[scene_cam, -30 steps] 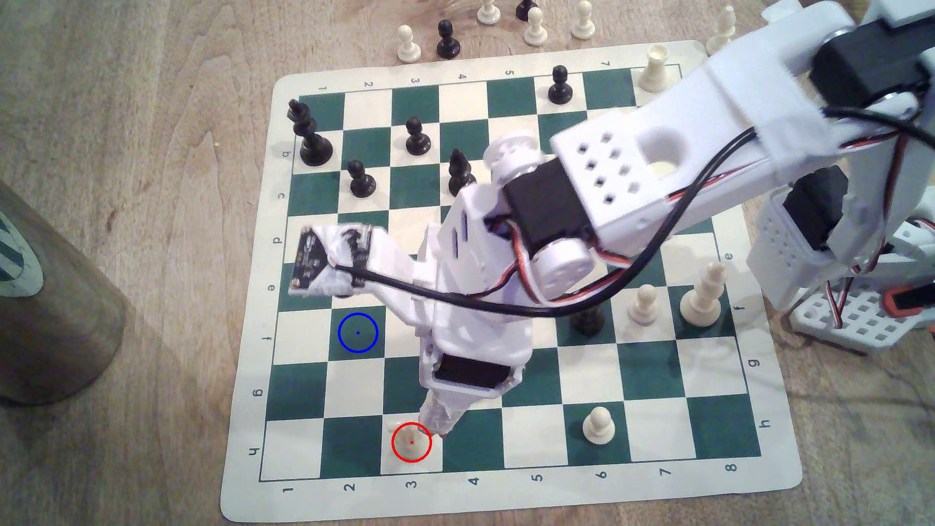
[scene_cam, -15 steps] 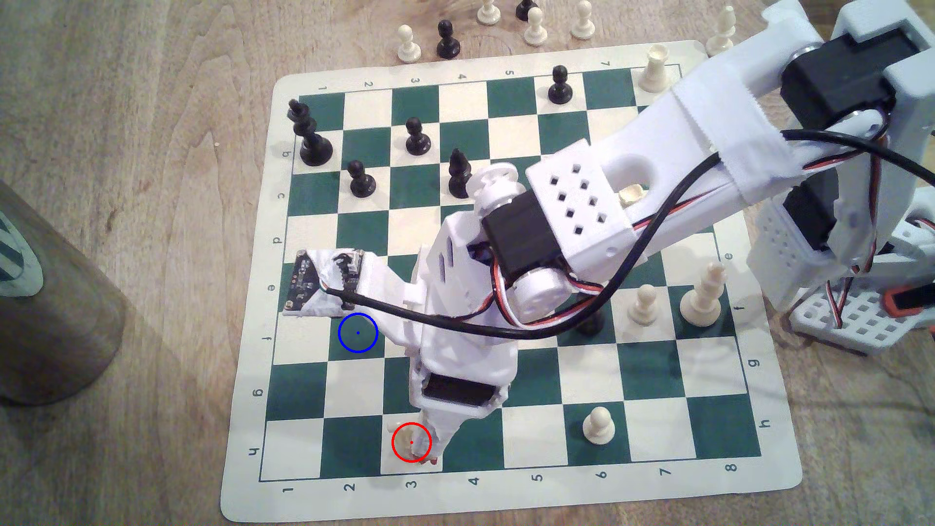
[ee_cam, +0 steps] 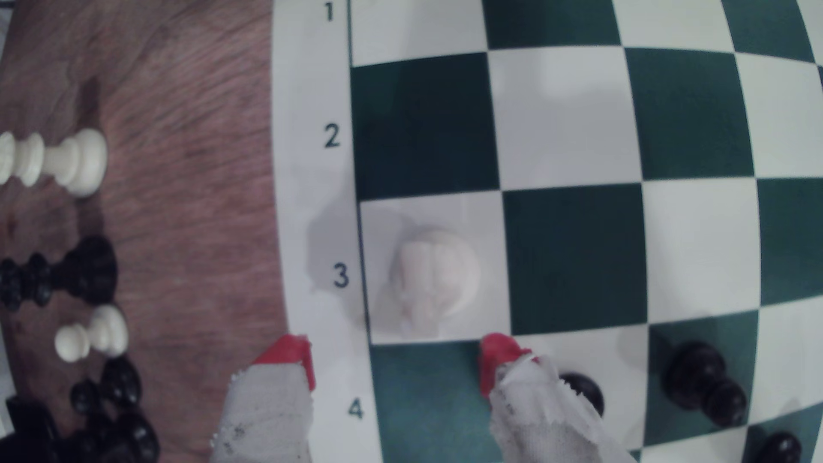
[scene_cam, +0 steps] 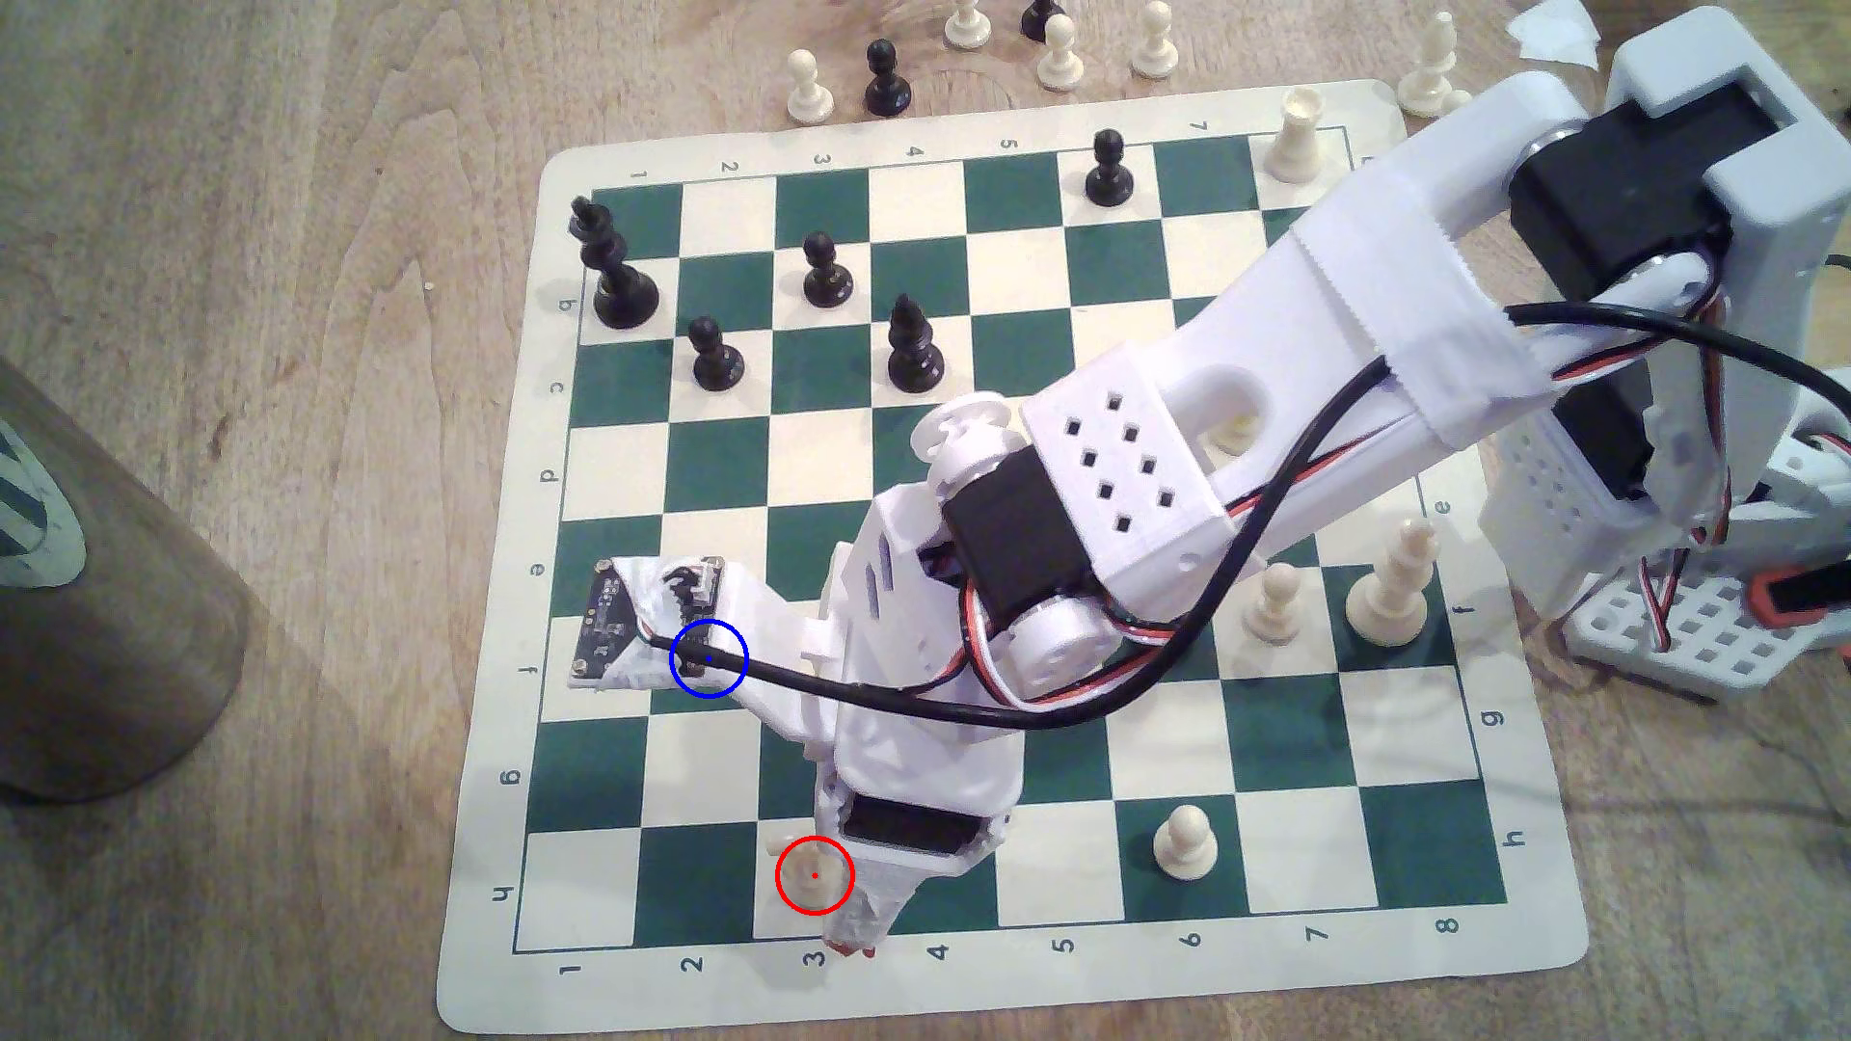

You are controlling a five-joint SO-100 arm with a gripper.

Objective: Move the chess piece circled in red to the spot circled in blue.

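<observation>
The chess piece circled in red (scene_cam: 809,873) is a small cream piece on a cream square in the board's nearest row, at column 3. In the wrist view this chess piece (ee_cam: 434,280) stands upright just beyond my two red-tipped, tape-wrapped fingers (ee_cam: 289,356), in line with the gap and touching neither. My gripper (ee_cam: 396,356) is open; in the exterior view the gripper (scene_cam: 851,939) reaches the board's near margin on that view's right of the piece. The spot circled in blue (scene_cam: 691,707) is a dark green square, mostly covered by my wrist camera mount.
A cream pawn (scene_cam: 1185,844) stands in the same row at column 6. Black pieces (scene_cam: 911,345) cluster on the far left of the board, cream ones (scene_cam: 1392,591) at its right. A brown cylinder (scene_cam: 100,621) stands off the board at the exterior view's left.
My arm has come down closer to the board. The fingertips went lower and are still just short of the red-ringed piece. The camera mount now covers the blue ring.
</observation>
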